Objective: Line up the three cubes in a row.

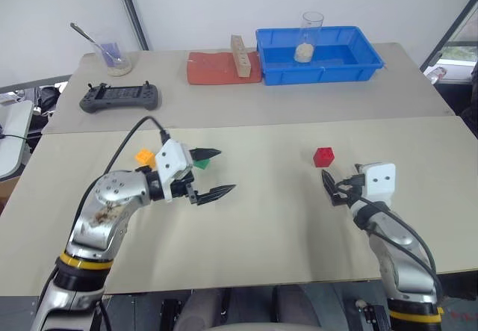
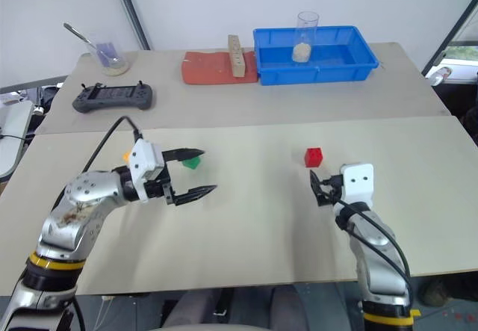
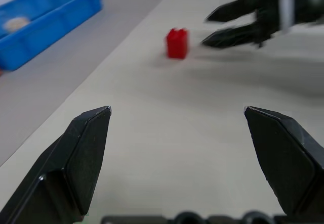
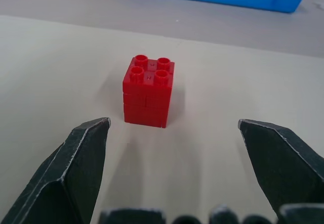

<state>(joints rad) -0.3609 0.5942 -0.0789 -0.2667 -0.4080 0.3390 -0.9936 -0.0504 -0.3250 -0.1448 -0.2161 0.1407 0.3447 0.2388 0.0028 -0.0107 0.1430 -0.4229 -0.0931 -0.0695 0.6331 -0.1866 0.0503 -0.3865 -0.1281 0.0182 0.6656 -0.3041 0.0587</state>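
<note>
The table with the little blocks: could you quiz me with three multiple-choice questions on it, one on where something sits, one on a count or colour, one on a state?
1. Where is the red cube?
A. In the blue bin
B. On the table just ahead of the right tool
C. Between the left tool's fingers

2. How many small studded cubes lie on the near table?
A. Three
B. Five
C. One

3. How do the right tool's fingers stand?
A. Shut on the red cube
B. Shut on nothing
C. Open, holding nothing

Answers:
1 B: the cube stands on the table in front of the right tool, apart from it.
2 A: red, green and orange-yellow.
3 C: the right wrist view shows both fingers spread wide, the cube beyond them.
</note>
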